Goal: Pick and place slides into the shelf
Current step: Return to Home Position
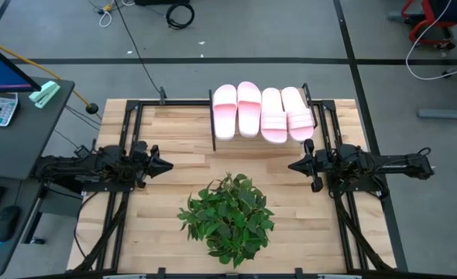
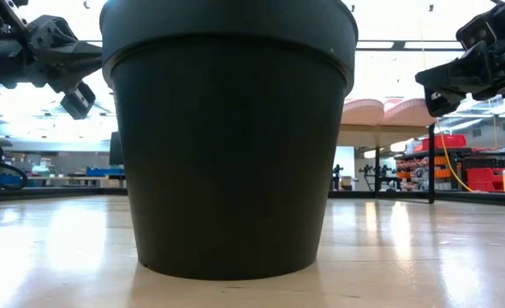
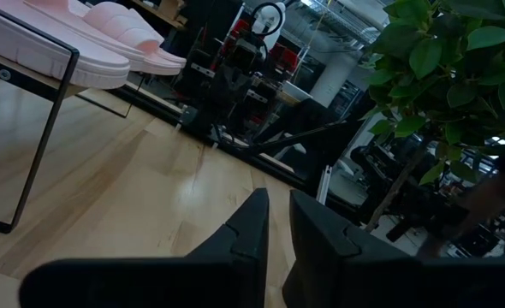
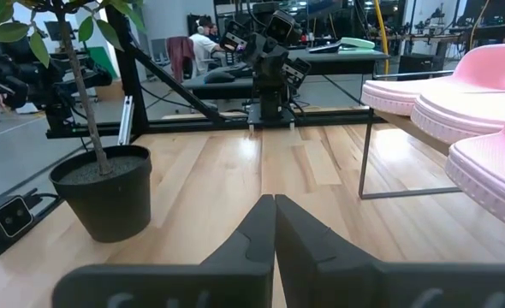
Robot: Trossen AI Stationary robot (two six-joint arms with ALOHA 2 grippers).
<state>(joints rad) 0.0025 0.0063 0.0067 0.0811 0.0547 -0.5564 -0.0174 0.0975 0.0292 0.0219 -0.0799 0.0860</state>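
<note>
Several pale pink slides [image 1: 262,113] lie side by side, soles down, on the shelf's [image 1: 219,142] plank top near the table's far edge; they show again in the left wrist view [image 3: 107,34] and the right wrist view [image 4: 458,111]. My left gripper [image 1: 169,164] hovers at the table's left, pointing right, its fingers a narrow gap apart and holding nothing. My right gripper [image 1: 290,165] hovers at the table's right, pointing left, just near of the shelf, shut and empty.
A potted green plant [image 1: 228,217] in a black pot [image 2: 227,137] stands at the table's near middle, between the two arms. Black frame rails [image 1: 128,124] run along the table's left and right sides. Bare wood [image 1: 236,159] lies between shelf and plant.
</note>
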